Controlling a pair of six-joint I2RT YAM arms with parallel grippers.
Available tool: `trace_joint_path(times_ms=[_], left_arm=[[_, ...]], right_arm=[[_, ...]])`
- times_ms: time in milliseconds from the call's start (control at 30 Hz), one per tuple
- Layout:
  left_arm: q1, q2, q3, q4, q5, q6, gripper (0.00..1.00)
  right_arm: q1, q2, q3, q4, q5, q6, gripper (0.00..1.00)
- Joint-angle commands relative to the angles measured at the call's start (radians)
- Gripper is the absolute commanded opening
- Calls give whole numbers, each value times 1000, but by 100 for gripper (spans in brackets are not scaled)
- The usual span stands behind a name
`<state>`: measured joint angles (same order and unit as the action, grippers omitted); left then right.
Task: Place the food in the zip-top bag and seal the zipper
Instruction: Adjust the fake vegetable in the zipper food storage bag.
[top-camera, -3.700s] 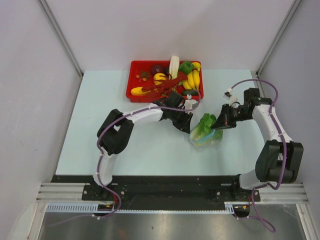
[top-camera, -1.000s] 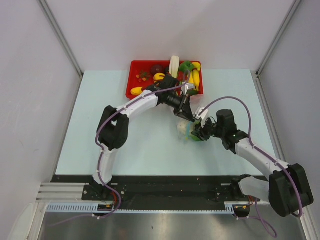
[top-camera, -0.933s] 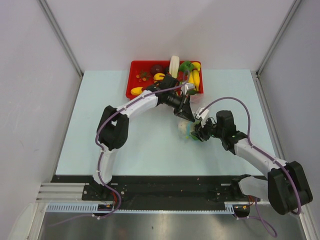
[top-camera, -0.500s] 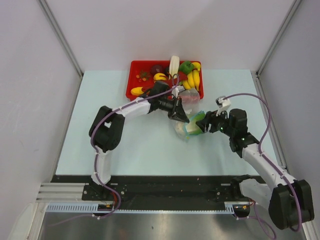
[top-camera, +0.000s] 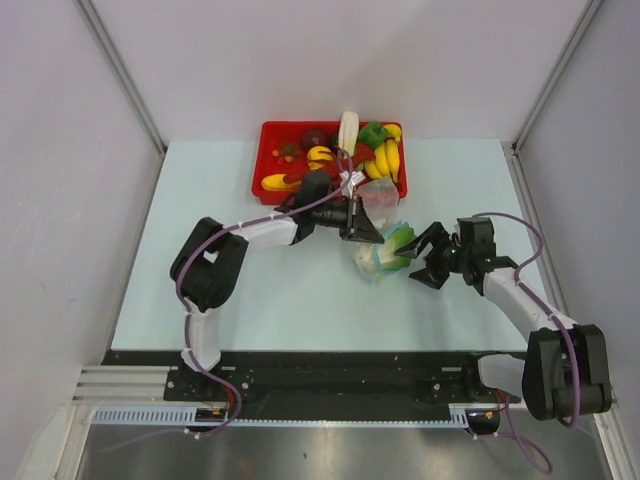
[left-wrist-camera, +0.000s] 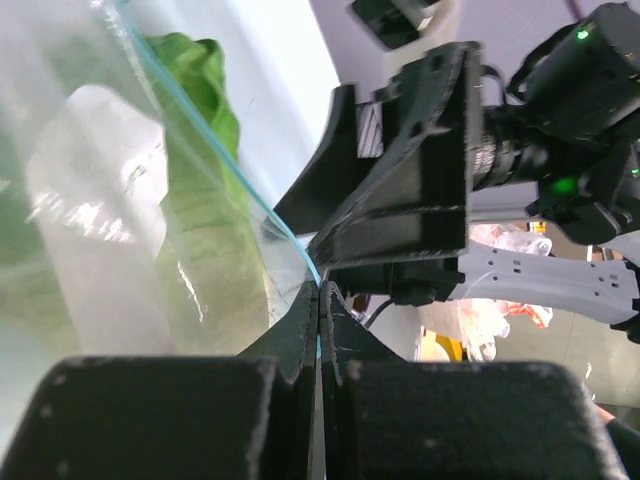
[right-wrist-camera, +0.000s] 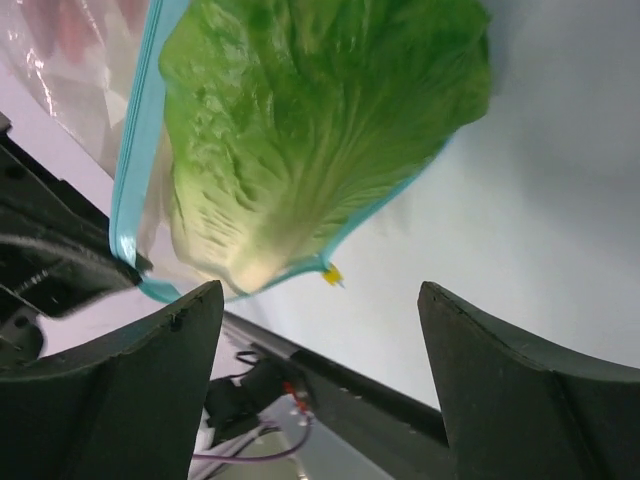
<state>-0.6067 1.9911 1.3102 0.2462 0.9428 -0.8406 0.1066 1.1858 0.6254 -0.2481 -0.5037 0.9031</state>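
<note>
The clear zip-top bag hangs from my left gripper, which is shut on its blue zipper strip. A green-and-white cabbage lies partly inside the bag's mouth, its leafy end poking out. In the right wrist view the cabbage sits between the blue zipper edges. My right gripper stands wide open just right of the cabbage, touching nothing. The other food, yellow bananas and a dark purple piece, lies in the red tray.
The red tray stands at the table's back middle, just behind the left gripper and the bag. A small yellow slider tab sticks out at the bag's corner. The right arm reaches in from the right front.
My right gripper has opened, let go of the cabbage and moved lower. The cabbage now rests in the bag's mouth. The left gripper, still holding the bag, has risen.
</note>
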Motion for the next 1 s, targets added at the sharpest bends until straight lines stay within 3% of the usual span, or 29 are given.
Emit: trace_joint_path(times_ms=[0, 133, 233, 433, 600, 633, 700, 800, 833, 967], left_arm=[[-30, -61, -16, 168, -10, -78, 0], [-48, -63, -8, 182, 2, -87, 0], [-50, -64, -9, 188, 7, -91, 0], [-73, -29, 1, 217, 37, -129, 0], [-74, -15, 26, 257, 65, -176, 0], [-74, -11, 32, 252, 73, -196, 0], [-74, -2, 61, 210, 80, -198, 0], [-76, 14, 96, 142, 77, -175, 0], [-74, 24, 112, 125, 82, -178, 0], [-74, 63, 190, 18, 96, -178, 0]], right_arm=[[33, 70, -18, 125, -32, 197, 83], [62, 136, -21, 288, -22, 243, 80], [47, 172, -38, 311, -30, 289, 78], [45, 253, -55, 551, -117, 430, 87], [-27, 294, -56, 694, -125, 448, 73], [-34, 305, -64, 728, -136, 465, 64], [-56, 328, -81, 908, -163, 514, 58], [-74, 316, -87, 1041, -182, 562, 47], [-88, 310, -89, 1073, -196, 563, 36], [-137, 226, -92, 1072, -262, 493, 23]])
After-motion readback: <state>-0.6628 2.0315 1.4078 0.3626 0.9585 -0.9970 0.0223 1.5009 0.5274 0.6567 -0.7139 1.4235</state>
